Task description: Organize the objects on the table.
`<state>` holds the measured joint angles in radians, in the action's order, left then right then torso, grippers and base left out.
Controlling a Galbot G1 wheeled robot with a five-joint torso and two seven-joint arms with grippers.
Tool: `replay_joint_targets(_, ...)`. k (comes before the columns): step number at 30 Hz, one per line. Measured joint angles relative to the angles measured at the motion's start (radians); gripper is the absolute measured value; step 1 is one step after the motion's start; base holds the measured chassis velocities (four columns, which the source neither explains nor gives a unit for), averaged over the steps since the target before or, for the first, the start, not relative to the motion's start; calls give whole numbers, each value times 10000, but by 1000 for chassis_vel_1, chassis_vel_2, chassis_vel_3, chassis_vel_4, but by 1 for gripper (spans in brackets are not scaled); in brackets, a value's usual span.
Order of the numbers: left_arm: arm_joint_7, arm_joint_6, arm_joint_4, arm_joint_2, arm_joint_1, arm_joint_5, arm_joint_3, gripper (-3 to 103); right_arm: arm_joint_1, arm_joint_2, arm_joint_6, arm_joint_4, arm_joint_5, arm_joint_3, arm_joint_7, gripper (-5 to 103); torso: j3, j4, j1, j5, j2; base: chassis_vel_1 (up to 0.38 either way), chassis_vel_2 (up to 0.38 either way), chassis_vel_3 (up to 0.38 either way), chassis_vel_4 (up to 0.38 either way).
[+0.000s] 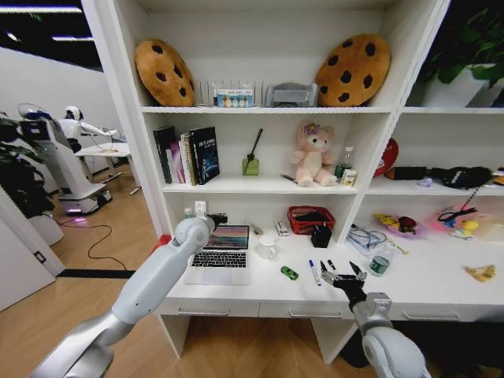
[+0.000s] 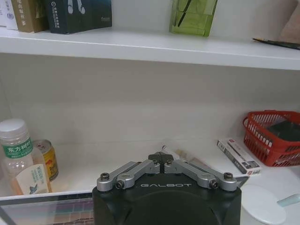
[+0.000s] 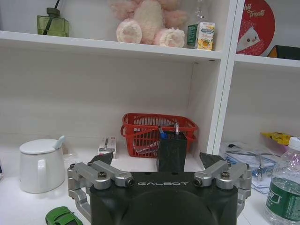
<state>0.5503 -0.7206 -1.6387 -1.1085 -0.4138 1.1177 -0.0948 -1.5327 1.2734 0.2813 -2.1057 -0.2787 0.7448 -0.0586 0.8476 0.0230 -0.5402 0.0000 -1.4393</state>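
Left arm stretched forward and up from the lower left, white links rising to a wrist above the worktop, left tool (image 1: pixel 218 218) at its far end with fingers (image 2: pixel 161 158) folded together, tips touching. Right arm low at the lower right, forearm short in the head view, wrist pointing forward, right tool (image 1: pixel 342 276) hovering just above the worktop's front part. Fingers (image 3: pixel 102 157) spread wide apart there, nothing between them.
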Motion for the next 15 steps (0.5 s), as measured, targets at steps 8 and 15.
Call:
replay_joint_targets(8, -130, -199, 351, 30, 97, 195, 66, 0, 45, 48, -3, 46, -28, -85, -43, 100, 0, -1, 0, 0, 0, 0, 0, 0, 0)
replay_joint_targets(15, -360, -198, 919, -277, 614, 180, -21, 0, -49, 53, 27, 6, -13, -147, -73, 100, -1, 4, 0, 0, -1, 0, 0, 0, 0)
